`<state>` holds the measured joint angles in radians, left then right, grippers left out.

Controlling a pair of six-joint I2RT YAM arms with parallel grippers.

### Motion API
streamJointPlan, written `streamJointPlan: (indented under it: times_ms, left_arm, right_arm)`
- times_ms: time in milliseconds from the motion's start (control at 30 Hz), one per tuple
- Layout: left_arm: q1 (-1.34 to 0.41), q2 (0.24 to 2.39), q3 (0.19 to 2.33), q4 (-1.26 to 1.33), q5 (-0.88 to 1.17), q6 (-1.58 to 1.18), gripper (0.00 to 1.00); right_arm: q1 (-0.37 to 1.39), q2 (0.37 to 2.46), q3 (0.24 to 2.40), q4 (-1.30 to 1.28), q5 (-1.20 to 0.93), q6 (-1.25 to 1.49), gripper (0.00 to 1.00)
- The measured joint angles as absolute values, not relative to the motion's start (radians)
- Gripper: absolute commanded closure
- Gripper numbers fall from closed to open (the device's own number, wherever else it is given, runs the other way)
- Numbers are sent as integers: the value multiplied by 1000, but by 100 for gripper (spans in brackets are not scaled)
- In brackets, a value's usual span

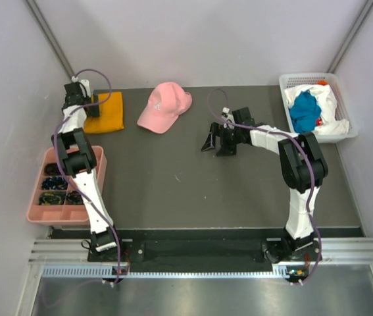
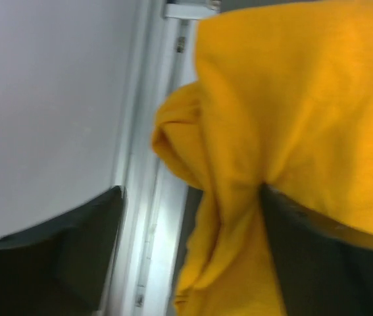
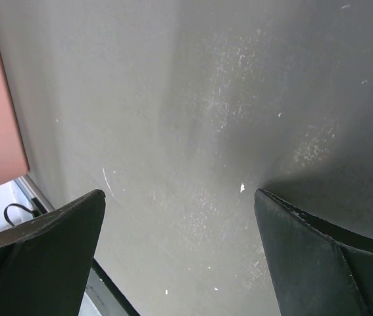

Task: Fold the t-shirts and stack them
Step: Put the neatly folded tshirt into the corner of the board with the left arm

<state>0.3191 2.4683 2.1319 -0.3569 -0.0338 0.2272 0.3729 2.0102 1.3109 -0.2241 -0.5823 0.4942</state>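
Dark grey table (image 1: 173, 191), scuffed with pale flecks in the right wrist view. Pale walls (image 1: 206, 39) close in three sides.

Orange t-shirt (image 1: 105, 112) lies folded upper left in the top view, at the table's back corner. Left gripper (image 2: 189, 197) at its left edge, fingers apart, cloth bunched against the finger at frame right.

Right gripper (image 1: 216, 146) mid-frame over bare table, fingers spread wide, holding nothing.

Teal t-shirt (image 1: 303, 112) and white t-shirt (image 1: 327, 99) are heaped in the white basket (image 1: 344, 128), upper right. Pink cap (image 1: 163, 108) upper centre.
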Motion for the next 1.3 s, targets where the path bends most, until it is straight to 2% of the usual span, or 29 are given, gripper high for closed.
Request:
streamJointPlan:
  times_ms: [167,467,867,1300]
  left_arm:
    - [326,2467,2085,-280,-87,210,1]
    - [325,2349,1876,-124,-135,151,1]
    - [326,2197,1815,-68,-147,77,1]
    - [269,2083,1771,-75,17,-74,1]
  right_arm:
    - [373,2012,1311,-219,-589,494,3]
    - [373,2016,1311,-208,-599,495,3]
    - [373,2002,1280,-173,-603,494,3]
    - [373,1926,1184,-158,-580,490,3]
